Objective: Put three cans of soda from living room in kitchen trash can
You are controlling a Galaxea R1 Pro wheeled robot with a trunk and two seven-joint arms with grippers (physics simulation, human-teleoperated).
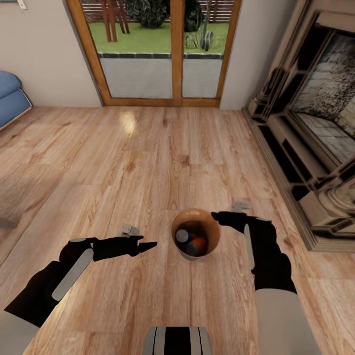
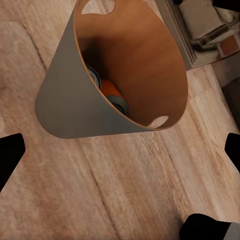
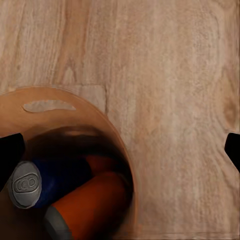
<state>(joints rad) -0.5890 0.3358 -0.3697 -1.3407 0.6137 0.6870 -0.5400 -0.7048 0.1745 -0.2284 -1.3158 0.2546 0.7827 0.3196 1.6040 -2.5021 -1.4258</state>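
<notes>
So the bin [image 1: 195, 231] sits on the wood floor [image 1: 148, 162] low in the centre of the head view, right between my two grippers, and the cans are already in it. Looking down the opening I count one orange can [image 1: 198, 243] and a grey can end [image 1: 182, 235] beside it; the right wrist view shows an orange can [image 3: 87, 207] lying on its side, a darker bluish one [image 3: 47, 182] next to it with its grey end facing the camera, and a bit more orange behind (could be the third, can't say for sure).

What matters for the next move: my right gripper [image 1: 223, 217] is at the bin's upper right rim, basically touching or just over it, while my left gripper [image 1: 144, 243] is off to the left, near but clearly apart, fingers pointing at the bin's side. So right arm is the nearer one. The cans lie tipped inside, long axes roughly across the bin rather than upright.

Jaws: both look spread wide with nothing between them, judging by the black fingertips sitting at the far edges of each wrist view [image 2: 10, 155] [image 3: 11, 150].

Writing: nothing readable. There's a round embossed mark on the grey end [image 3: 25, 184], but I can't make it out as any brand.

The glass doors [image 1: 162, 54] and fireplace [image 1: 315, 123] say this is still the living room, so my guess is the bin itself needs hauling to the kitchen.
</notes>
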